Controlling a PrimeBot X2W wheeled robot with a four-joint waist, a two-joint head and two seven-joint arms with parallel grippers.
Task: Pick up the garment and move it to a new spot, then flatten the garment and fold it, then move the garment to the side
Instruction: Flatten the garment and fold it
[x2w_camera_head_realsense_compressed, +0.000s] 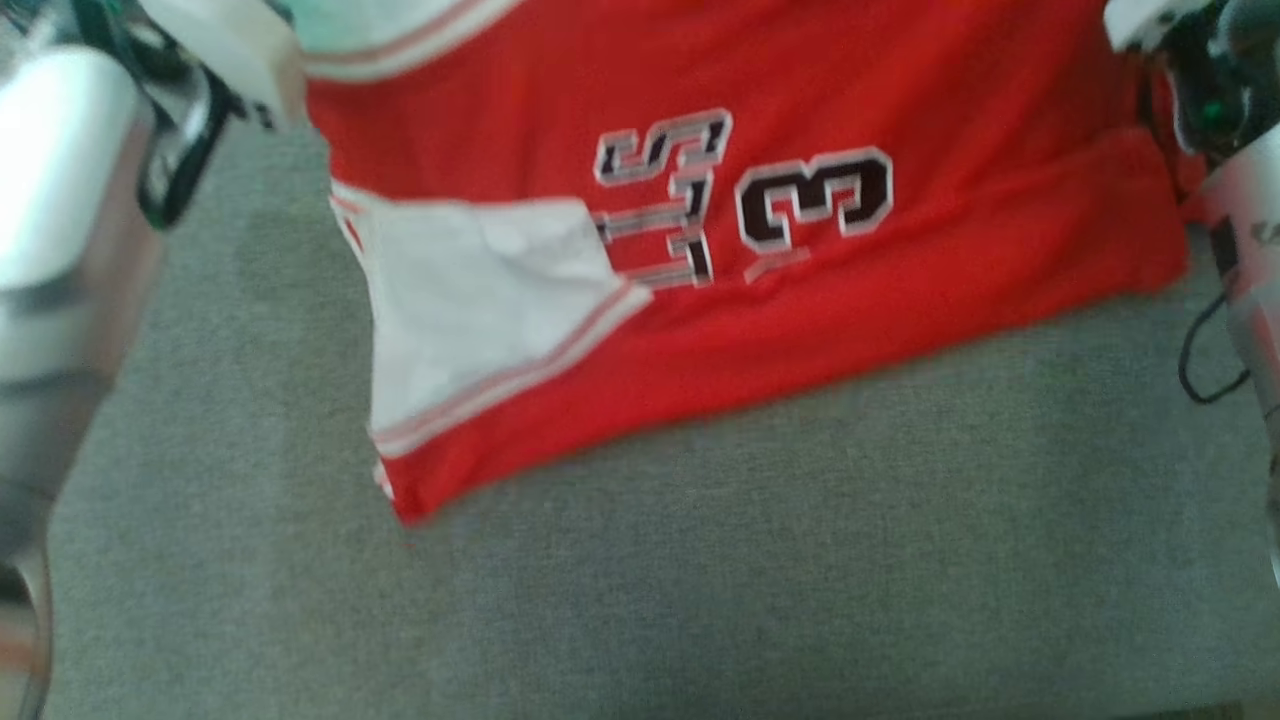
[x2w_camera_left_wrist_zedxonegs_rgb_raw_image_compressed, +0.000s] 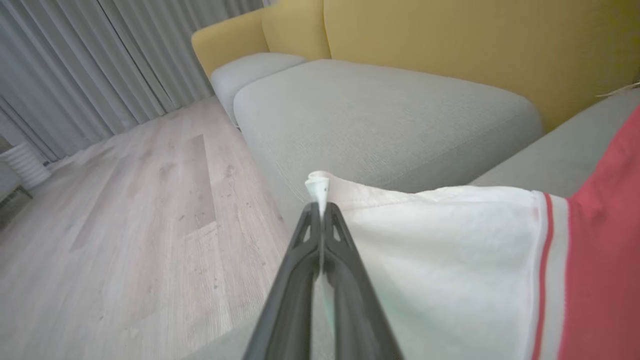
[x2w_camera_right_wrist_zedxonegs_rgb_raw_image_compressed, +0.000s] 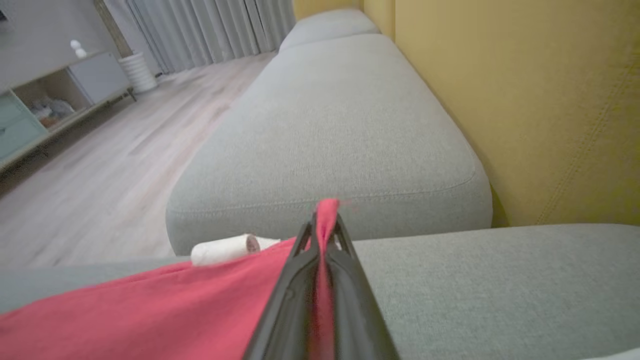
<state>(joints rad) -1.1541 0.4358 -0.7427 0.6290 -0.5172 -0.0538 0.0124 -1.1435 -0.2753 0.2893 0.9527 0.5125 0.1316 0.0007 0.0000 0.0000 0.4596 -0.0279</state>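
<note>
The left gripper (x2w_camera_left_wrist_zedxonegs_rgb_raw_image_compressed: 322, 209) is pinched tight on a white corner of the jersey (x2w_camera_head_realsense_compressed: 930, 270), a little tuft of cloth poking out past its two dark fingertips. The right gripper (x2w_camera_right_wrist_zedxonegs_rgb_raw_image_compressed: 325, 222) is clamped the same way on a red edge, with fabric squeezed between its fingers. That makes two grippers, both holding one garment.

The jersey lies across the nearest grey seat cushion (x2w_camera_head_realsense_compressed: 720, 590) of a sofa, towards the backrest side, and its lower hem runs at a slant over the cushion. I count three grey seat cushions in a row: the one under the jersey, a long one next to it and a smaller one at the far end. Behind them stands a mustard-yellow backrest (x2w_camera_right_wrist_zedxonegs_rgb_raw_image_compressed: 550, 100). Beyond the sofa there is a pale wood-plank floor (x2w_camera_left_wrist_zedxonegs_rgb_raw_image_compressed: 125, 235), grey curtains (x2w_camera_left_wrist_zedxonegs_rgb_raw_image_compressed: 95, 65) hanging to the floor, a low sideboard (x2w_camera_right_wrist_zedxonegs_rgb_raw_image_compressed: 55, 100) with an open shelf, and a white ribbed pot (x2w_camera_right_wrist_zedxonegs_rgb_raw_image_compressed: 136, 72) beside it.

The jersey is bright red with a white side panel edged in red and white stripes; on the robot's left that panel is folded over the red. Black characters outlined in white sit mid-cloth: a clear "3", with blocky ones beside it that I cannot read.
</note>
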